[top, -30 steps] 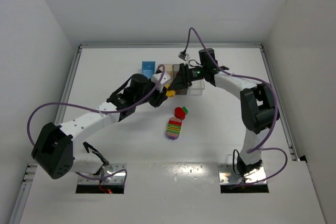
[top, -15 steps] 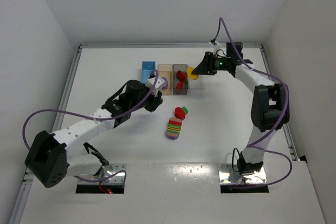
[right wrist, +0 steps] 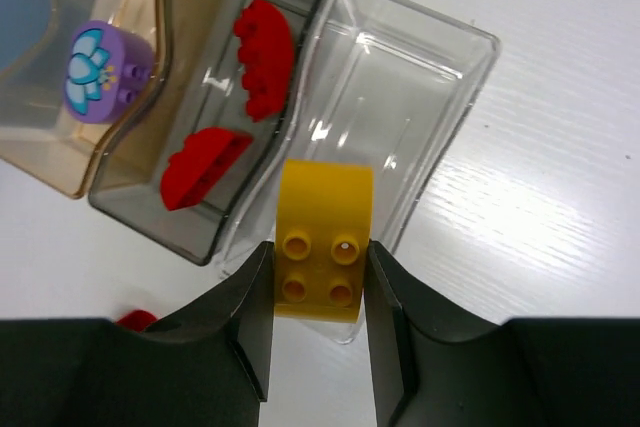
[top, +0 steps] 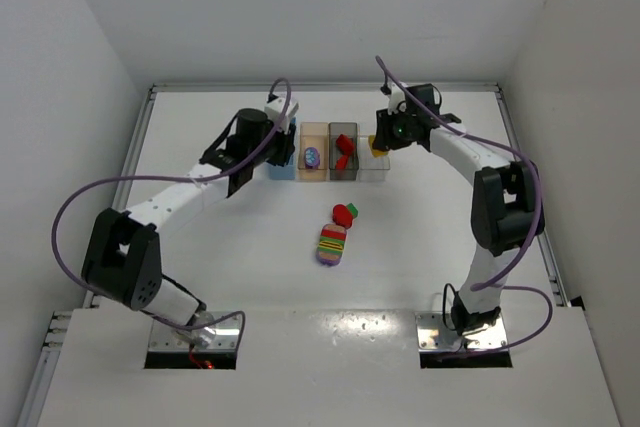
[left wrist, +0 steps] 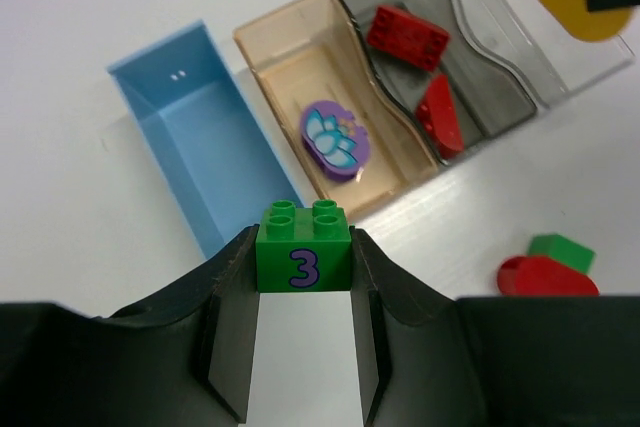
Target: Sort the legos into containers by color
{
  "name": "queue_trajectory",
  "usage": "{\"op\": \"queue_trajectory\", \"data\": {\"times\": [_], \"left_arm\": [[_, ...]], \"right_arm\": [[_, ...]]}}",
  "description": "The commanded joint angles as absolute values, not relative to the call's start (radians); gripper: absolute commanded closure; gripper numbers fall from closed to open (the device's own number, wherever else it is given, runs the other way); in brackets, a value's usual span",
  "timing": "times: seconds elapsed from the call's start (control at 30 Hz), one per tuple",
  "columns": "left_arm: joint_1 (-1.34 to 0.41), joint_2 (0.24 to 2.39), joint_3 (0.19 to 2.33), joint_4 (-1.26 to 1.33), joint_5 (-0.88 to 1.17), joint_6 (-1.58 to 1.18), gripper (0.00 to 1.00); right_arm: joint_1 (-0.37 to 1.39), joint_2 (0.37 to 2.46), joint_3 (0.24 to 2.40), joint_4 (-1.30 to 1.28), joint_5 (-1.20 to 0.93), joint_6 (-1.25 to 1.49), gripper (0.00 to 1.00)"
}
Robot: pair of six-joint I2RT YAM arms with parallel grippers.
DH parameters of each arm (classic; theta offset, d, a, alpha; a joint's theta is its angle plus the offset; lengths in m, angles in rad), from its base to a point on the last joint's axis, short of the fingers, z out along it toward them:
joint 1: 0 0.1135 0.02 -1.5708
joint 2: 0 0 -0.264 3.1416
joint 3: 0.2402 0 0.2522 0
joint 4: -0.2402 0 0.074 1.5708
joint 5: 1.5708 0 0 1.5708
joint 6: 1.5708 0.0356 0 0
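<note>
Legos (top: pixel 332 244) mid-sort: left fingers (left wrist: pixel 230 327) gripped green brick (left wrist: pixel 302 257), right fingers (right wrist: pixel 250 317) gripped yellow brick (right wrist: pixel 322 242).
Yellow brick overlapped clear bin's (right wrist: pixel 400 97) 6 o'clock rim; release there could have bounced it onto tabletop (right wrist: pixel 540 197).

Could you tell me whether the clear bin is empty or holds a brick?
Empty: the right wrist view shows only bare floor in the clear bin; the yellow brick sits in the right pincer.
</note>
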State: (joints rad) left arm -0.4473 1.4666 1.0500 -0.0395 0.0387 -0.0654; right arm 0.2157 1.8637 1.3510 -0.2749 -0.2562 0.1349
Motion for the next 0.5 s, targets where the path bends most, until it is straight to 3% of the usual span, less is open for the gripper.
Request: {"op": "queue_trajectory", "data": {"times": [0.0, 0.1, 0.13, 0.23, 0.47], "left_arm": [[-0.411, 1.541, 1.152, -0.031, 0.031, -0.089, 0.91], [-0.387, 1.607, 1.209, -0.054, 0.031, -0.089, 0.91], [-0.377, 1.650, 1.247, -0.063, 0.031, -0.089, 0.91], [-0.365, 1.707, 1.299, -0.087, 0.021, -0.089, 0.89], [-0.328, 1.816, 1.333, -0.097, 0.003, -0.089, 0.85]], "right_arm": [[0.216, 1.858, 1.393, -0.265, -0.156, 0.097, 0.74], [0.225, 1.858, 1.393, -0.265, -0.144, 0.097, 0.59], [0.225, 1.858, 1.402, -0.265, -0.144, 0.097, 0.49], [0.225, 1.867, 1.402, -0.265, -0.156, 0.097, 0.42], [0.225, 1.858, 1.402, -0.265, -0.181, 0.106, 0.36]]}}
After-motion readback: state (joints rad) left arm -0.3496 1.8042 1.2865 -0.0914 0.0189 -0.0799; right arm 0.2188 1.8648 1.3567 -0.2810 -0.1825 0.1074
